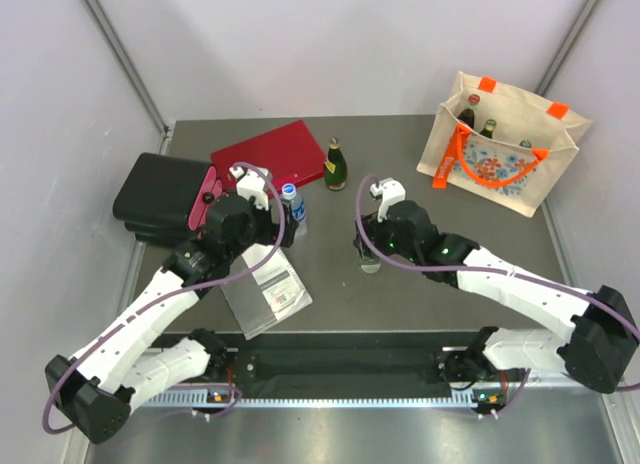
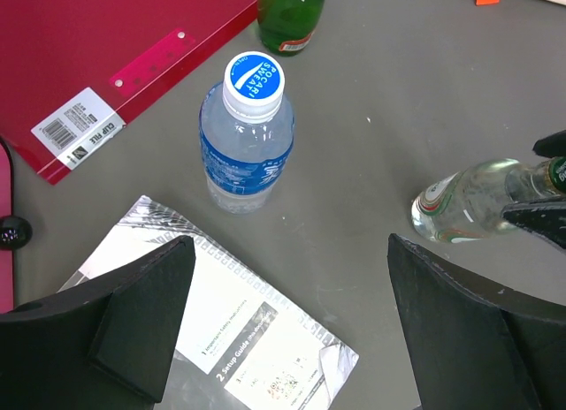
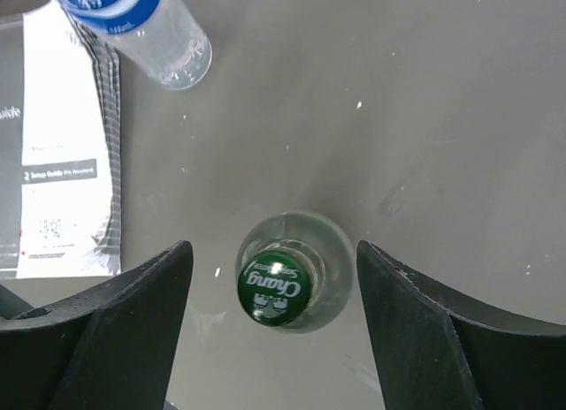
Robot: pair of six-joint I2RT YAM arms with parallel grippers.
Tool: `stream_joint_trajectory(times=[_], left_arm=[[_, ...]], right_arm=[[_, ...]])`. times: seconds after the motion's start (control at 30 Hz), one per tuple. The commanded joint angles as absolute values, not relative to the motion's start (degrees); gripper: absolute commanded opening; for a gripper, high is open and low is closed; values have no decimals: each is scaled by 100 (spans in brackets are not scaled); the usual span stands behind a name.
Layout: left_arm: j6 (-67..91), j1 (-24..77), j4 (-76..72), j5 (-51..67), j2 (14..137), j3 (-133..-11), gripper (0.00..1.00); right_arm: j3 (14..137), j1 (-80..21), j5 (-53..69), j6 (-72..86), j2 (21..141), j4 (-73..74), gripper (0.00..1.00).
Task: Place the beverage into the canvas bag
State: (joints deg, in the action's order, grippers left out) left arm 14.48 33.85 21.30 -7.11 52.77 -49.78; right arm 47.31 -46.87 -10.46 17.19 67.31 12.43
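Right pincer (image 3: 272, 253) wide, tilted astride the green-capped bottle (image 3: 276, 288) (no contact); left pincer (image 2: 290, 248) wide too, downward over the leaflet (image 2: 239, 326).

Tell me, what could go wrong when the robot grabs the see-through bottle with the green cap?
The right gripper is open around the clear bottle, which sits nearer one finger, so closing might nudge or tip it. The glass looks smooth and could slip when lifted. The canvas bag already holds three bottles, so this one might clink against them going in.
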Motion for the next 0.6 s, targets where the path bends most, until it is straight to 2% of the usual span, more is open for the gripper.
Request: stream_joint_trajectory(times=[0.0, 0.27, 0.37, 0.5, 0.57], left_arm=[[1415, 3410, 1775, -712, 5335, -4966, 94], [1380, 3410, 1802, -721, 5212, -4940, 94], [1371, 3410, 1810, -721, 5177, -4931, 93], [1371, 3410, 1802, -694, 5177, -4948, 93], [1371, 3401, 1811, -694, 5177, -4948, 93]], right_arm=[[4764, -4983, -1432, 1793, 6847, 905, 72], [4658, -5238, -2083, 1854, 7022, 923, 58], [4641, -5291, -2223, 1881, 7023, 940, 46], [4641, -5309, -2399, 1820, 6935, 932, 20], [4667, -5300, -2522, 1767, 6900, 984, 12]])
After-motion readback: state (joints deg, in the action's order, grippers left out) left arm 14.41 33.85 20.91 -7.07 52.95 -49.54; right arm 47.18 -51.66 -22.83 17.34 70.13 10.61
